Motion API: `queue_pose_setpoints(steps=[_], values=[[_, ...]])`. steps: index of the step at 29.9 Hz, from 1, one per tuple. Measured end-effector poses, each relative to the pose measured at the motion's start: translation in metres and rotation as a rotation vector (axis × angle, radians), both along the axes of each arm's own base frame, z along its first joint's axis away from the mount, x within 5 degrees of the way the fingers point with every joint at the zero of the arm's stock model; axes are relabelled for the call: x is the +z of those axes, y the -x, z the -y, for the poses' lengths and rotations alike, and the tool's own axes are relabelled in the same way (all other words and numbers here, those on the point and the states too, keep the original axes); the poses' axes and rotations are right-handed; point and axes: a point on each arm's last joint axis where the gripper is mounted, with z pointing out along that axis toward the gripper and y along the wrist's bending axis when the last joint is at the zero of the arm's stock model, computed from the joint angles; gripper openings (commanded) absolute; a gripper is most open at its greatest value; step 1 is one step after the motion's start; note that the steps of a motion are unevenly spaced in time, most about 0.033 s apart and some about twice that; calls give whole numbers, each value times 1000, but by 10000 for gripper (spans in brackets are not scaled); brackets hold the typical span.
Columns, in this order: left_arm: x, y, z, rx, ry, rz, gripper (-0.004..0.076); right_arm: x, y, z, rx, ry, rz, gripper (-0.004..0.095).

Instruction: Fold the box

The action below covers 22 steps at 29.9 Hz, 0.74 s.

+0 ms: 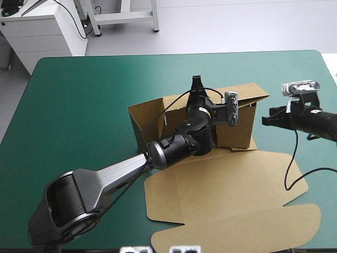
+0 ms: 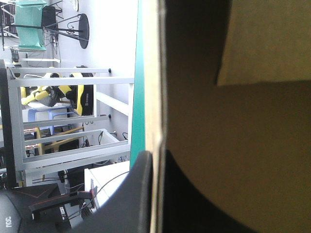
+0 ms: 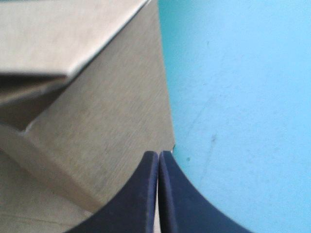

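- Teal-green cover spreads over the whole surface [image 1: 79,95], and we find the brown box [image 1: 237,132] standing a little right of its middle, well apart from every edge.
- We see the box half built. Its left, far and right walls stand raised, while the lid [image 1: 226,184] lies flat on the cover toward the near edge, with its rounded tab nearest us.
- Between the raised walls we see the left arm [image 1: 174,145], which reaches in over the near side and fills much of the hollow.
- The left fingers [image 1: 196,83] sit at the top of the far wall. In the left wrist view one black finger [image 2: 138,194] lies against the outer face of the board's thin edge. The dark bulk of the other shows on the inner face, so we read them as clamped on the box [image 2: 252,145].
- The right fingers [image 1: 269,120] hang outside the box, just beside its right wall. They are pressed together into one pointed arch [image 3: 146,194] and hold nothing.
- Their tips lie high up beside the wall, but we cannot tell whether they touch it.
- Only the high view shows us the flat lid and both arms together. Only the left wrist view shows the grip on the board's edge.
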Motion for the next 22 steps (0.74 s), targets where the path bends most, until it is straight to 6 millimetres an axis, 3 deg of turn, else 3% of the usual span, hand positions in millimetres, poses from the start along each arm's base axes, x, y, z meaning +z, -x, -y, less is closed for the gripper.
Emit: queue_pose_setpoints(steps=[4, 8, 13, 17, 22], values=[[0, 0, 0, 0, 0, 0, -8, 15, 4, 2, 53, -33, -36, -4], [0, 0, 0, 1, 1, 0, -8, 12, 16, -12, 213, -57, -139, -4], [0, 0, 0, 1, 1, -1, -8, 12, 18, -31, 311, -50, -146, -5], [0, 0, 0, 2, 3, -2, -8, 7, 11, -42, 341, -52, -141, -5], [0, 0, 0, 1, 3, -1, -8, -12, -12, -44, 307, -50, -147, -4]])
